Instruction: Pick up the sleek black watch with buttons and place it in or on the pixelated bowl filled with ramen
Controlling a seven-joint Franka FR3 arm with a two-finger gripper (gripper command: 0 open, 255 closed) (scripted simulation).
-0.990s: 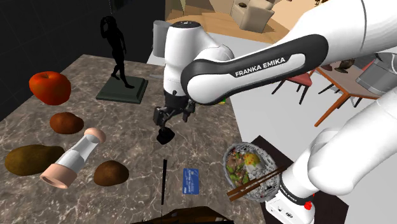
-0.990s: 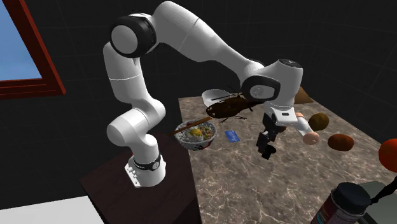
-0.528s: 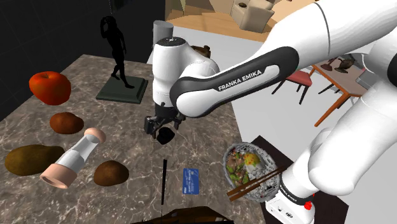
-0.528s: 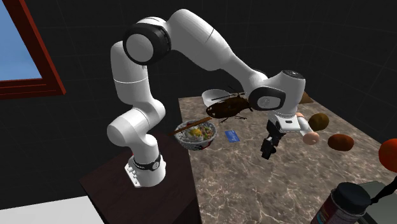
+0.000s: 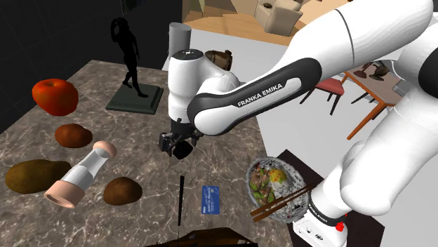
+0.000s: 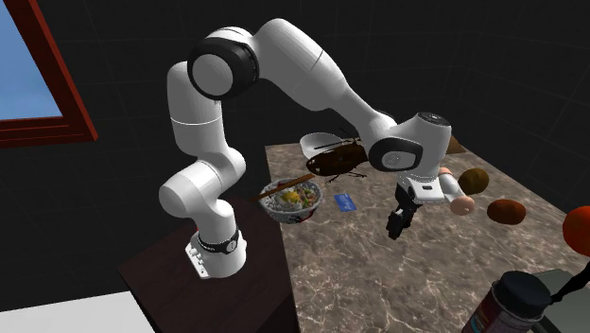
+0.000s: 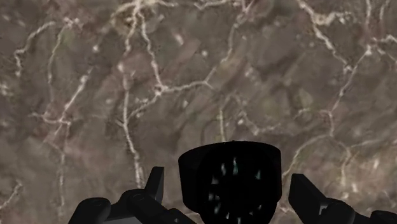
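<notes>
The black watch [image 5: 184, 148] rests on the marble table [image 5: 133, 158], and my gripper [image 5: 178, 144] is open around it. In the wrist view the round dark watch face [image 7: 230, 181] sits between the black fingers [image 7: 154, 183], with veined marble [image 7: 191, 76] below. The second exterior view has the watch [image 6: 394, 226] on the table at the gripper's fingers. The ramen bowl [image 5: 251, 179] stands with chopsticks across it at the table's near corner, towards the stand. It is well off to the shoulder view's right of the gripper. In the second exterior view the bowl [image 6: 288, 216] is left of the gripper.
A dark figurine on a base [image 5: 133, 98], a red fruit [image 5: 55, 96], several brown potatoes [image 5: 74, 135], a pepper mill [image 5: 81, 175], a black stick [image 5: 181, 199] and a blue card [image 5: 211, 199] lie on the table. A big brown insect [image 6: 338, 159] sits by a white bowl [image 6: 317, 144].
The gripper has moved down to the watch on the table and a little toward the shoulder view's left. The arm's wrist has turned and its upper links have shifted.
</notes>
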